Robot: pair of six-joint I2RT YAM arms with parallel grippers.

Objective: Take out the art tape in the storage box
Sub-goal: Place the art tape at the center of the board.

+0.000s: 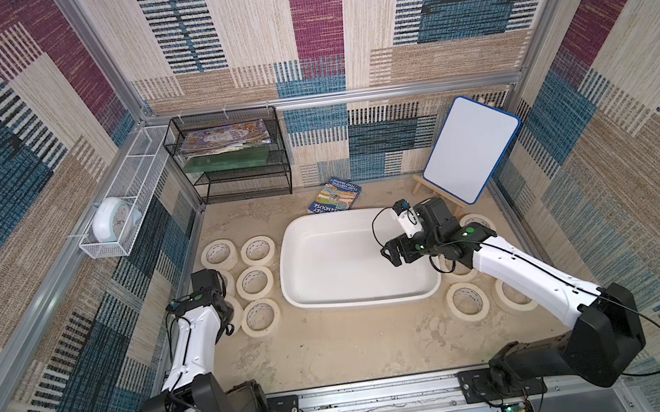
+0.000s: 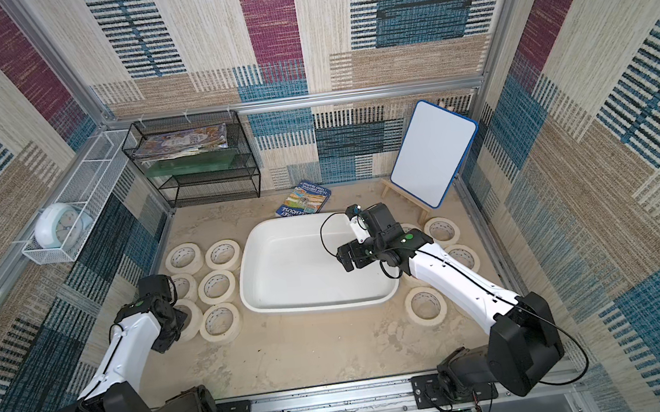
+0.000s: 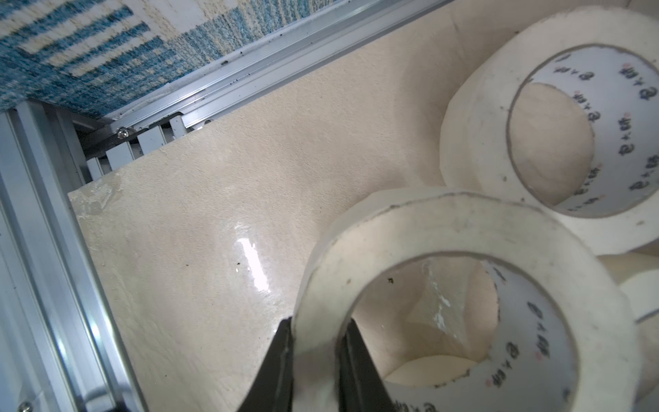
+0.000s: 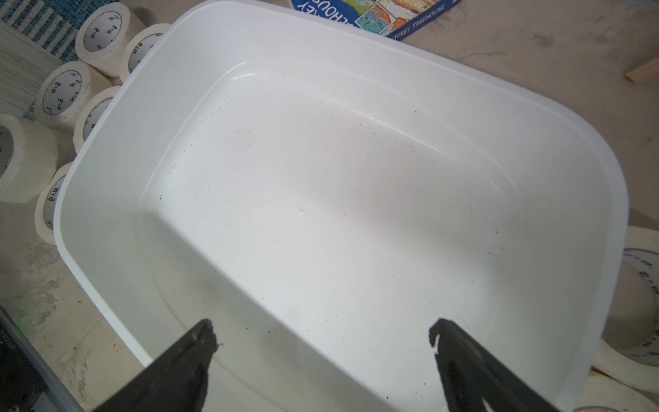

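Pinches one art tape wall between the left fingers, left of the storage box. Hovers over that box with the right fingers released.

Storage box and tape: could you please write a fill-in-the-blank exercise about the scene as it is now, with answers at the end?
1. The storage box is ____ inside.
2. The left claw is ____ on the wall of a tape roll.
3. The right claw hangs ____ above the storage box.
4. The clock sits in the white wire ____.
Answers: empty, shut, open, basket.
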